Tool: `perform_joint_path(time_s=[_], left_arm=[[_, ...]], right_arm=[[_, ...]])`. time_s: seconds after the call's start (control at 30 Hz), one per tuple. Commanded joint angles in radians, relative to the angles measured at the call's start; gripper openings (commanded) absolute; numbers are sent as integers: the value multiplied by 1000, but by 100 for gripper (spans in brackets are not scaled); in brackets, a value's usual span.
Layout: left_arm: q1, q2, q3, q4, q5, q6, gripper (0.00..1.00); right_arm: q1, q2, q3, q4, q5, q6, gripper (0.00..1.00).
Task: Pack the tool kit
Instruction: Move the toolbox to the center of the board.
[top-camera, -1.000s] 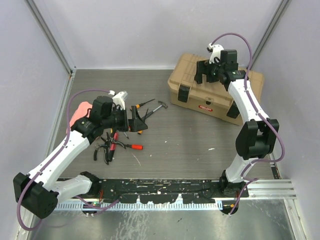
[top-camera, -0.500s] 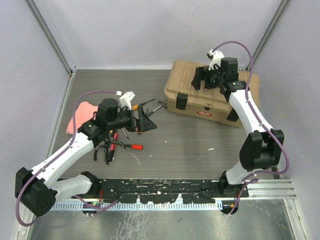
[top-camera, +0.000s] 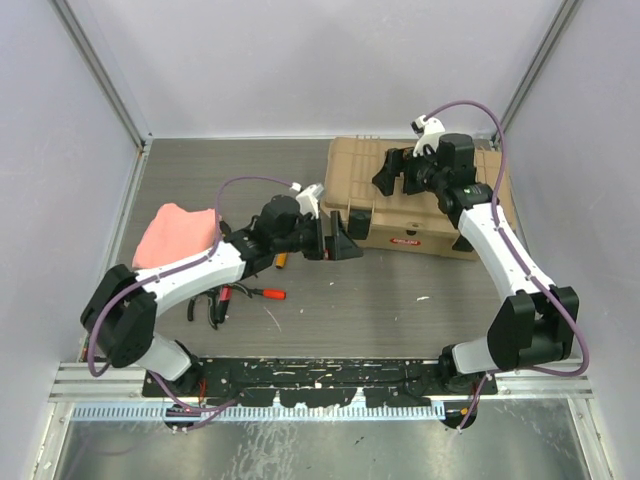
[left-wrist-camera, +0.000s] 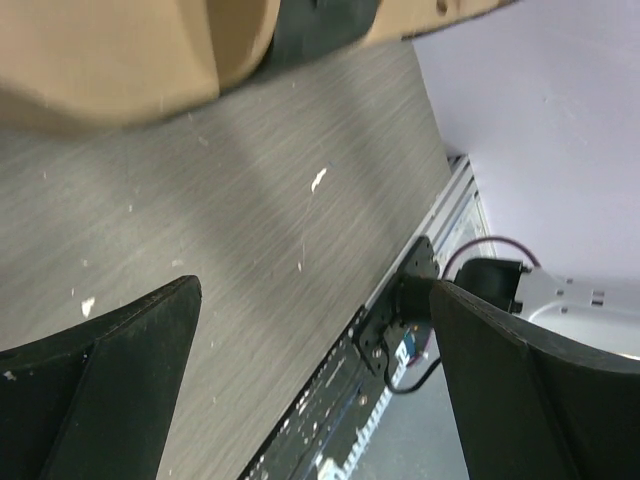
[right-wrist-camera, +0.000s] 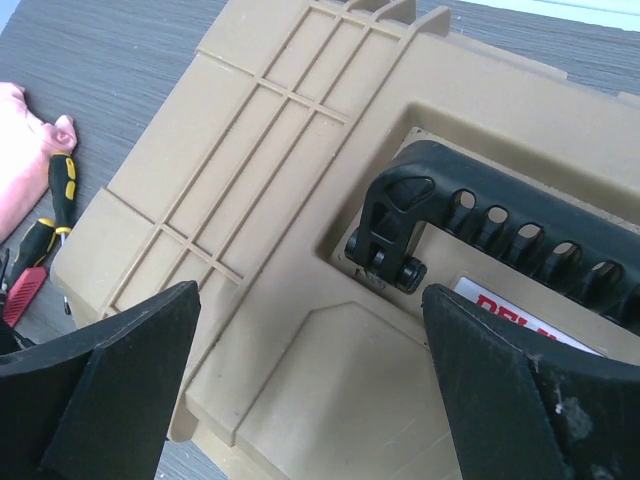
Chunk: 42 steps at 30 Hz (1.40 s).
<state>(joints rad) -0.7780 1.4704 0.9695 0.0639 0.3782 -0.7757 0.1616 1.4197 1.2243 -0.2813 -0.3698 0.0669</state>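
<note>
The case (top-camera: 352, 178) is seen shut at 1 o'clock on the table (top-camera: 400, 300). The right gripper (top-camera: 393, 172) is held wide and empty over its lid. The left gripper (top-camera: 336, 240), likewise spread and empty, is placed near the case's 8 o'clock corner. Loose tools (top-camera: 230, 295) are seen at 8 o'clock, near a cloth (top-camera: 175, 235).

I work in a lab test cell: plain lilac panel walls (top-camera: 300, 60), slanted aluminium frame post (top-camera: 100, 70) upper left, black mounting rail (top-camera: 320, 375) along the bottom.
</note>
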Motion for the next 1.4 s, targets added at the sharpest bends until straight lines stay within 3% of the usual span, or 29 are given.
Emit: perform_joint_path(time_s=[0.0,0.2,0.3,0.5,0.7,1.07,1.37], left_arm=[[-1,59,128,128,-30,3,99],[9,173,237,88,-47,37,91],[19,209,305,-40,-98,67,88],[67,245,337,-84,-109,67,75],[123,270,358,-93,-71,54,74],[169,302,420,-137,-44,61,74],[205,333,478,-183,44,74,80]], right_arm=[[32,18,-102,-324,-80,79,98],[33,7,-120,-363,-54,40,98],[32,15,-109,-394,-33,22,98],[33,21,-93,-427,0,30,97],[53,-9,-119,-428,-80,63,93],[127,-79,-140,-452,-94,114,90],[184,-103,-141,-464,-144,135,89]])
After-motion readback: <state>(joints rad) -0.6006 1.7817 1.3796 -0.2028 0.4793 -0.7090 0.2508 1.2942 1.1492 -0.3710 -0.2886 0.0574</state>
